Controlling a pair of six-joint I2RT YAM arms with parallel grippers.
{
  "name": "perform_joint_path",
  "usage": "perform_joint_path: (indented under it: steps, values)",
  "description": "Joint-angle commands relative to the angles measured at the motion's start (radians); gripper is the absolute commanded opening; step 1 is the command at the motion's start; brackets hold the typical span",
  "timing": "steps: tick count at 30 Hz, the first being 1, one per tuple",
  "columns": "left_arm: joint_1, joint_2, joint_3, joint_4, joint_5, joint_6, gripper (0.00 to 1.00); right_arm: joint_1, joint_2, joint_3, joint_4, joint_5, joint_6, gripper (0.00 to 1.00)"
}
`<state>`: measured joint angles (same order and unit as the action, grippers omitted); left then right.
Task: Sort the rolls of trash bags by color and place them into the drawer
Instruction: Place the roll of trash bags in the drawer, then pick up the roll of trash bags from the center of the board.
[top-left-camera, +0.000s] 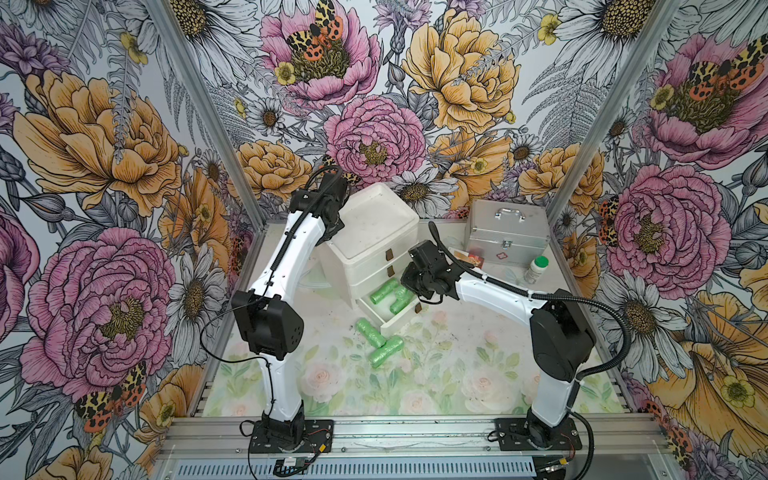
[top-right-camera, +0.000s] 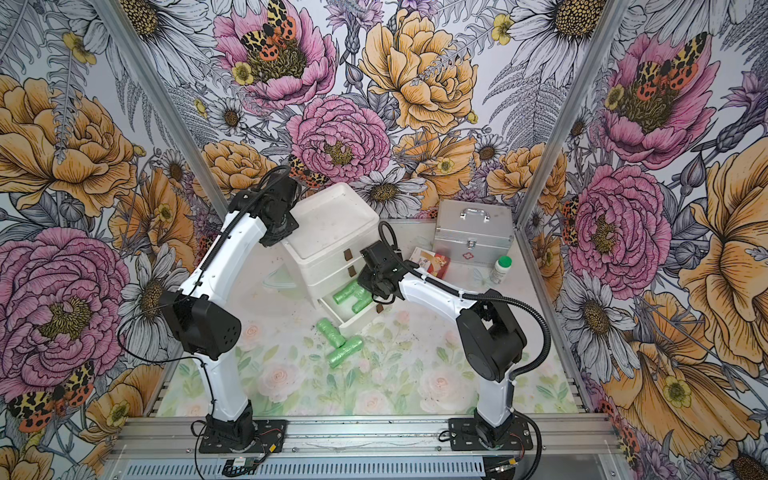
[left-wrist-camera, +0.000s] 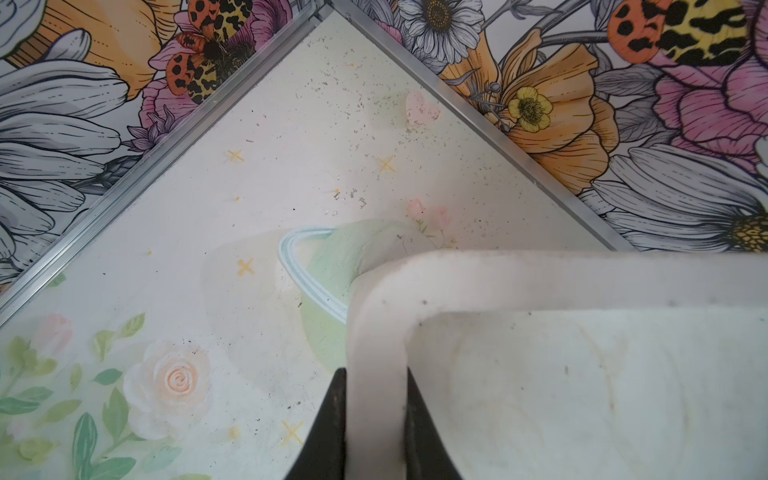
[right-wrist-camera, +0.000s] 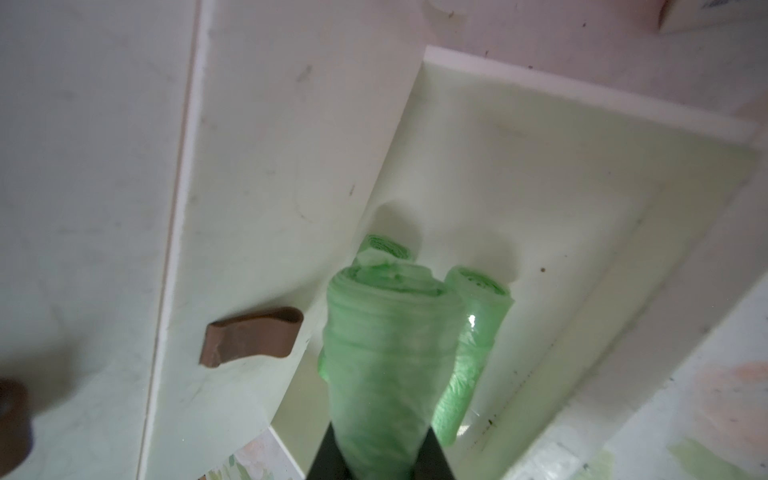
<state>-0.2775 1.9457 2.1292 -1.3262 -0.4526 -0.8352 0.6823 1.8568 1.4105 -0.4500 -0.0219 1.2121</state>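
Pale pink and green roses are printed over the bench (top-left-camera: 457, 374), which carries a white three-drawer cabinet (top-left-camera: 365, 266) toward the back. The left fingers (left-wrist-camera: 328, 432) are pressed onto the raised rim of its top tray, one on each side of the rim near a corner. To the right of the cabinet, well apart, stands a silver metal case (top-left-camera: 507, 232) with a handle on top. The cabinet's bottom drawer (top-left-camera: 401, 321) is pulled out, and the two above it are closed. A small white bottle with a green cap (top-left-camera: 536, 269) stands upright near the case. Directly over the open drawer, the right fingers (right-wrist-camera: 326, 461) pinch one light green roll of crinkly trash bags (right-wrist-camera: 382, 353). Two more green rolls (right-wrist-camera: 473, 332) lie inside the drawer, and a pair of green rolls (top-left-camera: 371, 333) lies touching on the bench just in front of it.
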Motion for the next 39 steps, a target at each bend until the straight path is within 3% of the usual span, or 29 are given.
perform_joint_path:
  steps: [1,5,9,11,19,26,32,39]
  values:
    - [-0.02,0.059,-0.074,-0.125,0.203,-0.022,0.0,0.01,0.02,0.031,0.032,0.01,0.034,0.19]
    - [-0.021,0.056,-0.074,-0.123,0.204,-0.025,0.0,0.021,0.031,0.033,0.04,0.015,0.049,0.3]
    - [-0.023,0.056,-0.075,-0.123,0.206,-0.027,0.0,0.025,0.044,0.038,0.039,-0.012,0.051,0.69]
    - [-0.022,0.056,-0.076,-0.123,0.205,-0.028,0.0,0.026,0.044,0.038,0.039,-0.025,0.051,0.75]
    - [-0.025,0.061,-0.067,-0.123,0.208,-0.028,0.0,0.05,-0.051,0.007,0.037,-0.04,-0.106,0.74]
    - [-0.024,0.073,-0.049,-0.123,0.214,-0.028,0.0,0.15,-0.106,-0.033,0.037,-0.197,-0.517,0.68]
    - [-0.026,0.075,-0.047,-0.123,0.22,-0.025,0.0,0.276,-0.095,-0.091,0.035,-0.094,-0.699,0.67]
    - [-0.024,0.063,-0.042,-0.123,0.219,-0.024,0.0,0.366,0.007,-0.02,0.013,0.032,-0.807,0.65]
